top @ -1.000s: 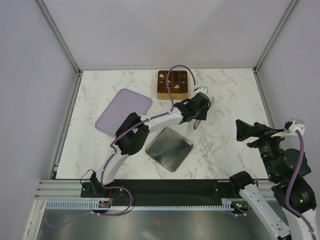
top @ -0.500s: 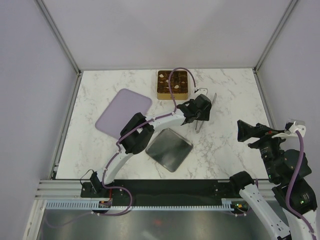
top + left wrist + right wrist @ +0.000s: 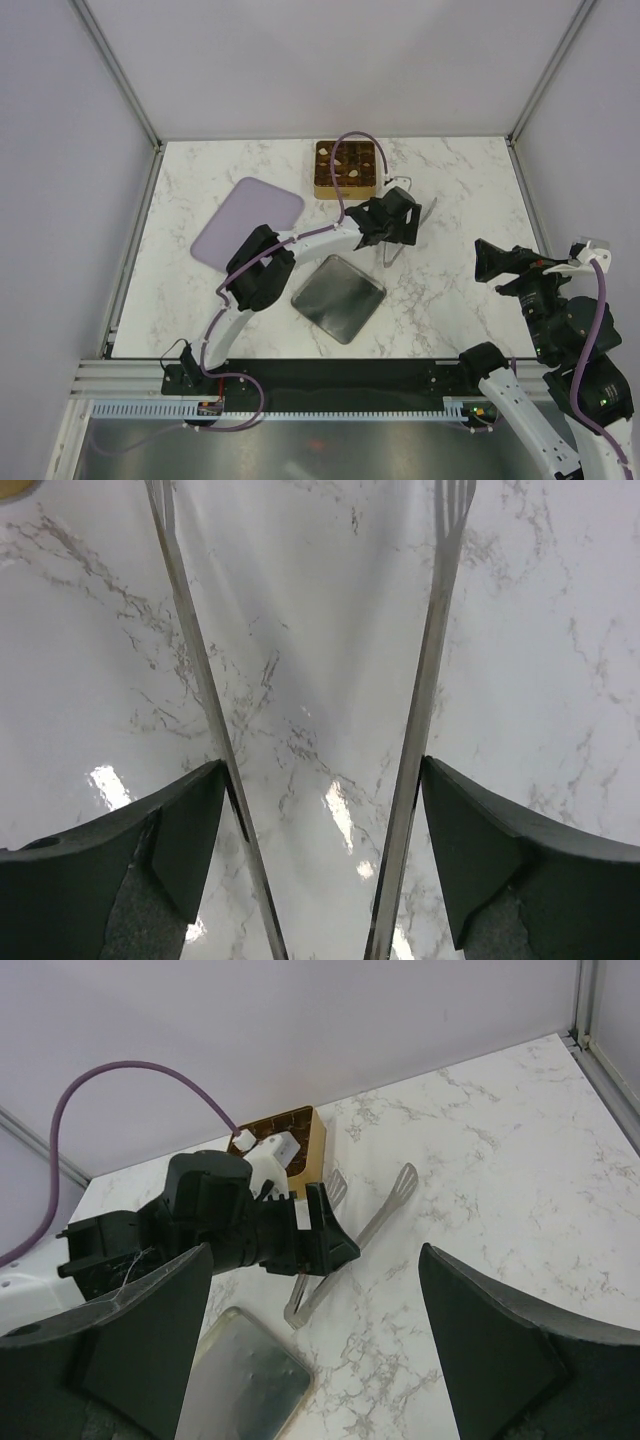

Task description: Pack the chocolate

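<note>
Marble table (image 3: 470, 180) carries everything; mid-frame in the top view lies the grey metal lid (image 3: 338, 297), off the gold tin (image 3: 345, 189) at top centre, where the chocolate (image 3: 355, 160) sits in the compartments, none visible loose on the table; packing looks all but done, and the step in hand seems to be setting down the tongs (image 3: 374, 1216); the next move likely calls for freeing them cleanly, then fetching the lid. The left arm (image 3: 310, 238) stretches diagonally toward centre right, wrist pointing down; the left gripper (image 3: 322, 770) has its fingers wide apart, a tong blade along each inner face, whether pinched I cannot tell; the right gripper (image 3: 315, 1250), lower right, gapes on nothing.
</note>
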`<action>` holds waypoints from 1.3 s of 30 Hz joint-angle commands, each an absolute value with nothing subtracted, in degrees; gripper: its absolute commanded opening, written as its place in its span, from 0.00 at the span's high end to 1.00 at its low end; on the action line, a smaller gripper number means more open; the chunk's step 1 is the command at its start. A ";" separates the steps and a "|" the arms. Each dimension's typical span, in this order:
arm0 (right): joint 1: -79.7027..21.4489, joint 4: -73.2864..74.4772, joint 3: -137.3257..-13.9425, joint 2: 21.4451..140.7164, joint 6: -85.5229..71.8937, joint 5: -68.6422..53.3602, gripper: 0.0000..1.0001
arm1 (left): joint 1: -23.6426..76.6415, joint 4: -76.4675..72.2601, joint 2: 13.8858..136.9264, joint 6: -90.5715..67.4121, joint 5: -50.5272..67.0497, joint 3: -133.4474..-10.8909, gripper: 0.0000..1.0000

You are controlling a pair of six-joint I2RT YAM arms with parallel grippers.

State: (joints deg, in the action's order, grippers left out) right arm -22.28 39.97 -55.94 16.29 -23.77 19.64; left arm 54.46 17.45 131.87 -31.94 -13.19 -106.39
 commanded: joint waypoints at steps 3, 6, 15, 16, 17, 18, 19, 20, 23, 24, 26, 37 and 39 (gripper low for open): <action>-22.50 40.16 -57.30 17.31 -24.78 19.95 0.08 | 54.67 16.87 121.65 -28.13 -11.25 -104.07 0.02; -22.59 41.13 -57.66 17.40 -25.48 19.42 0.08 | 54.67 16.87 120.50 -26.64 -9.67 -103.62 0.02; -22.50 42.28 -57.04 17.84 -27.51 16.62 0.09 | 54.76 22.21 115.59 -25.40 -11.07 -100.99 0.11; -22.50 42.36 -56.78 18.36 -27.42 16.00 0.09 | 54.67 23.28 114.45 -25.05 -11.16 -100.46 0.12; -22.50 42.80 -56.43 19.24 -27.60 15.56 0.09 | 54.67 24.25 113.04 -24.79 -11.16 -99.59 0.15; -22.50 43.06 -56.16 19.68 -27.51 14.51 0.09 | 54.67 25.74 111.55 -24.70 -11.16 -96.80 0.16; -22.50 43.15 -55.99 19.86 -27.68 14.24 0.10 | 54.75 26.10 107.70 -24.70 -11.08 -94.85 0.17; -22.50 43.07 -55.55 20.21 -27.69 14.15 0.10 | 54.76 26.28 106.01 -24.70 -10.47 -92.48 0.19; -22.50 42.45 -54.41 19.87 -27.34 14.24 0.11 | 54.93 26.37 98.91 -24.08 -7.31 -82.99 0.21; -22.50 42.36 -54.14 19.69 -27.25 14.33 0.11 | 55.19 26.54 97.49 -23.56 -6.86 -78.88 0.21; -22.59 42.28 -52.83 19.25 -26.72 14.06 0.11 | 56.50 26.98 93.89 -22.85 -6.33 -73.77 0.22; -22.50 43.86 -50.27 19.51 -25.58 12.74 0.12 | 68.72 28.13 93.94 -24.43 -16.16 -69.43 0.28; -22.50 43.94 -49.92 19.86 -26.19 12.13 0.12 | 69.26 28.13 97.71 -24.43 -16.09 -71.27 0.30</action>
State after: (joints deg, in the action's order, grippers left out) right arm -22.28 44.66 -49.08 18.98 -26.35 12.84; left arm 67.53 28.71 93.14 -25.61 -12.03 -68.90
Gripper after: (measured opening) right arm 0.883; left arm 0.709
